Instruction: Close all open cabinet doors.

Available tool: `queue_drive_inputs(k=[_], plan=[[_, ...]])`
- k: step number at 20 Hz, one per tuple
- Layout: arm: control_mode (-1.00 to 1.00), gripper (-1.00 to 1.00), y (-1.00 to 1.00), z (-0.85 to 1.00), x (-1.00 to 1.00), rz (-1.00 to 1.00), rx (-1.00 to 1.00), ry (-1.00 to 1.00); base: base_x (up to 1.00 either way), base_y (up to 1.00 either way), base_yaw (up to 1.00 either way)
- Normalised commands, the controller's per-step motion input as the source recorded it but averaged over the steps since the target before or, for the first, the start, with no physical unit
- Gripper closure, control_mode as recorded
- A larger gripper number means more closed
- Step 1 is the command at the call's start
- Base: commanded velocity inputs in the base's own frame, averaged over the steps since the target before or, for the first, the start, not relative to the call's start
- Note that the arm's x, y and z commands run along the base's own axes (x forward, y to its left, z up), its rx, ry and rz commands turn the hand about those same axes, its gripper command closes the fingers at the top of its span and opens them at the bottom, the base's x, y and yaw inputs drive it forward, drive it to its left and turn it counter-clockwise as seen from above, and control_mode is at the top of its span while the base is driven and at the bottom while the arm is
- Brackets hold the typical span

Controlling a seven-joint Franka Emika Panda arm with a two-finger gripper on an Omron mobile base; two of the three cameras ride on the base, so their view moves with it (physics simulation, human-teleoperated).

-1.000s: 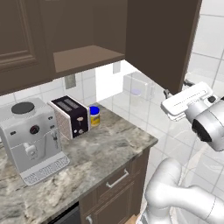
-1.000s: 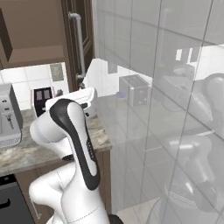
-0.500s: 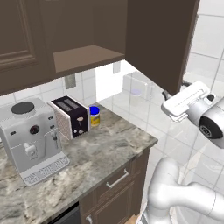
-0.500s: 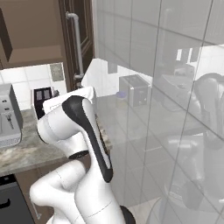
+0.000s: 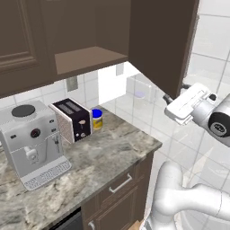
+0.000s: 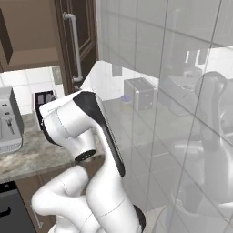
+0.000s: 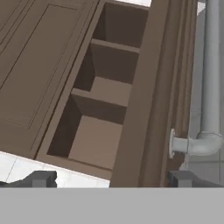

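The open cabinet door (image 7: pixel 146 100) is seen edge-on straight ahead of the wide-spread, empty gripper (image 7: pixel 111 178), its long handle (image 7: pixel 210 74) beside the right fingertip.

A grey coffee machine (image 5: pixel 32 143) sat on the stone counter (image 5: pixel 103 157). Beside it stood a dark toaster (image 5: pixel 72 119), with a yellow jar (image 5: pixel 96 119) just beside.

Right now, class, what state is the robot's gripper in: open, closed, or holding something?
Gripper: open, holding nothing; its fingertips stand wide apart, straddling the edge of the open cabinet door near the handle.
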Motion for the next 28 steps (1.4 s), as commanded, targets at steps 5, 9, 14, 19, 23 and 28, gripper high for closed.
queue_drive_inputs(k=[5,9,14,19,23,28], plan=[[-1.0,-1.0,0.29,0.0,0.1,0.09,0.0,0.13,0.0,0.0,0.0],[-1.0,-1.0,0.36,0.0,0.14,0.09,0.0,0.14,0.0,0.0,0.0],[-1.0,-1.0,0.38,0.0,0.12,0.07,0.0,0.15,0.0,0.0,0.0],[-1.0,-1.0,0.33,0.0,0.13,0.07,0.0,0.13,0.0,0.0,0.0],[-1.0,-1.0,0.3,0.0,0.12,0.08,0.0,0.11,0.0,0.0,0.0],[-1.0,-1.0,0.28,0.01,0.12,0.07,0.0,0.08,0.0,0.0,0.0]])
